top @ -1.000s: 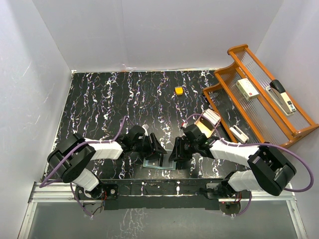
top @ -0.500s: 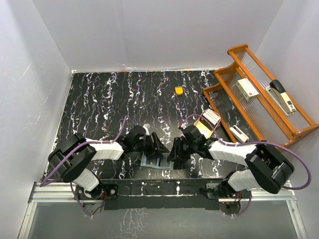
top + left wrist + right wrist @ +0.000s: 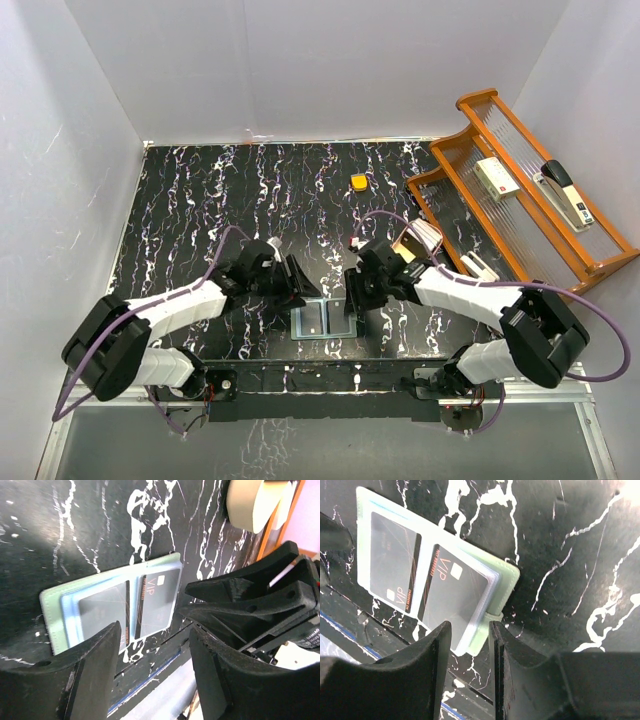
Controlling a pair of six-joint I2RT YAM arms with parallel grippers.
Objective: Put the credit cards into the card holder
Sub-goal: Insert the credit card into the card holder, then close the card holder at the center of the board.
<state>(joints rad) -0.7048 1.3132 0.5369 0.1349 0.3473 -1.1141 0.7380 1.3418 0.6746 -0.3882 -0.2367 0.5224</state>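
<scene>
The card holder lies spread open near the table's front edge, sage green with clear pockets. Two dark credit cards marked VIP sit in its pockets; the left wrist view shows the same cards. My left gripper hovers at the holder's upper left, open and holding nothing. My right gripper is at the holder's right edge. Its jaws are narrowly open, and the holder's snap tab lies just past the fingertips, not gripped.
A small orange block lies near the table's back edge. A tan oval dish sits behind my right arm. A wooden rack at the right holds a stapler and a white box. White walls enclose the table.
My left gripper has drawn back up a little from the card holder. The holder now lies uncovered and fully open. My left arm's elbow has swung down to the left.
</scene>
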